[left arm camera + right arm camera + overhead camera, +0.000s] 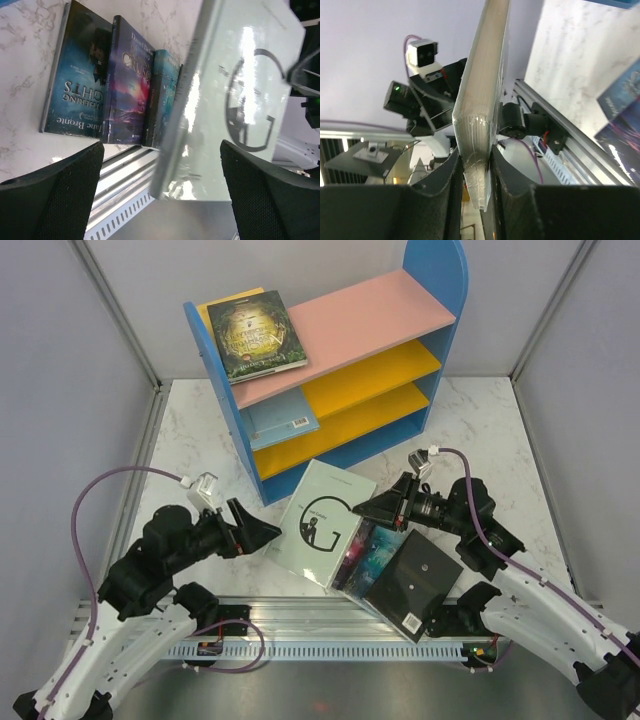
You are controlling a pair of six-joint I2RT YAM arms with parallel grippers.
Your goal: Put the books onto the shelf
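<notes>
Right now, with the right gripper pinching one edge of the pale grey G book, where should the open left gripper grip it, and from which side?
Probably the free edge opposite the right gripper, coming from the robot's left. The pale grey G book is tilted up off the table, so that thin edge is exposed, and the left gripper faces it, jaws wide.

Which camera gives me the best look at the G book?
Top external: the G book shows nearly its whole cover. Left wrist shows the cover slanted, with glare; right wrist only its edge, pinched in the right jaws.
</notes>
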